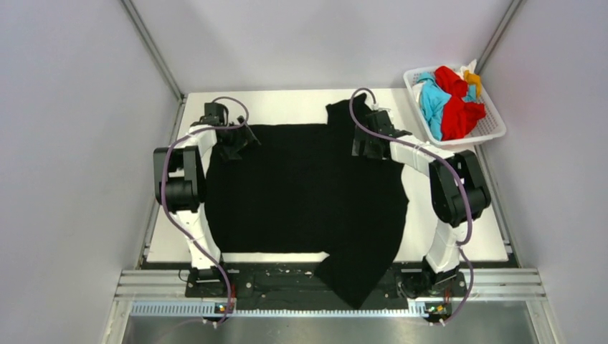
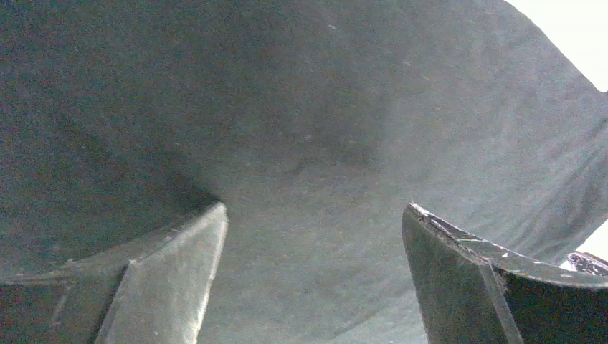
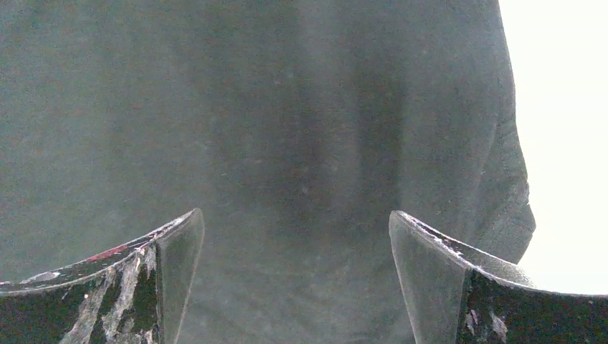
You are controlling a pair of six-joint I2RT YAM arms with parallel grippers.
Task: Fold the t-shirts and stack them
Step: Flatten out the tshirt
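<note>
My left gripper (image 1: 231,145) and right gripper (image 1: 369,147) are both spread, holding nothing, just over the far edge of the large black cloth t-shirt (image 1: 308,193). It lies flat on the white worktop (image 1: 287,100), long axis seemingly left to right.

Orange-yellow tee (image 1: 472,76) mostly hidden in basket (image 1: 493,129); black tee (image 2: 301,107) cropped in wrist cams.

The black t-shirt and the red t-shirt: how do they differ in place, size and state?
The black t-shirt lies on the table; the red t-shirt sits in the white basket. The black t-shirt is spread nearly flat; the red t-shirt is crumpled. The black t-shirt shows far more cloth than the red t-shirt. Both are plain, not folded.
</note>
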